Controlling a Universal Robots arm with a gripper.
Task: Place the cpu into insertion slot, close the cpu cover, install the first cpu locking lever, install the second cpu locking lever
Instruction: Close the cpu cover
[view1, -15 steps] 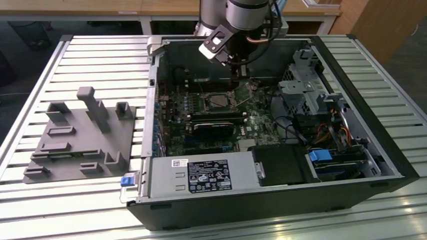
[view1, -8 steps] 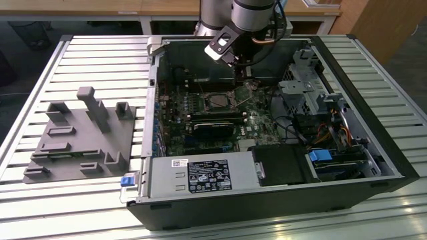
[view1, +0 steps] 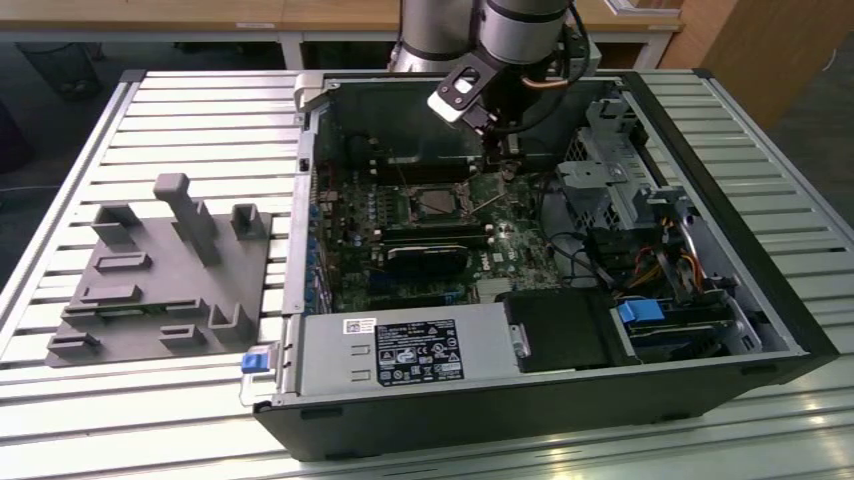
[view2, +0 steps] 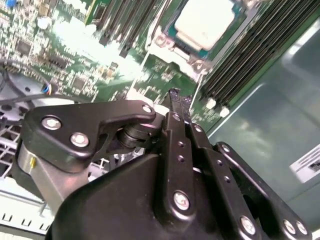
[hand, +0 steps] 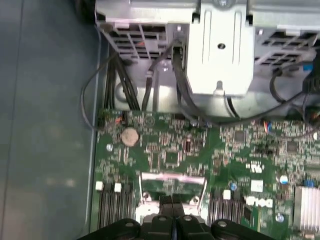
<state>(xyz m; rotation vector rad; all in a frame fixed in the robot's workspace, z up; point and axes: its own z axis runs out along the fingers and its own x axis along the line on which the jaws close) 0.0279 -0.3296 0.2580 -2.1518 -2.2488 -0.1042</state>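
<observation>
1. My gripper (view1: 505, 160) hangs inside the open computer case (view1: 787, 310), in the upper middle of the exterior view. Its fingers (hand: 167, 201) are pressed together on nothing.
2. The cpu (view2: 205, 22) already lies in the insertion slot (view1: 438, 205), at the centre of the exterior view, so I have nothing to carry.
3. I judge closed tips suit nudging the cpu cover (hand: 172, 179), the silvery frame just ahead of them.

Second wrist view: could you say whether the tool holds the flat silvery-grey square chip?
No, the silvery-grey square chip lies on the green circuit board, apart from the tool.
</observation>
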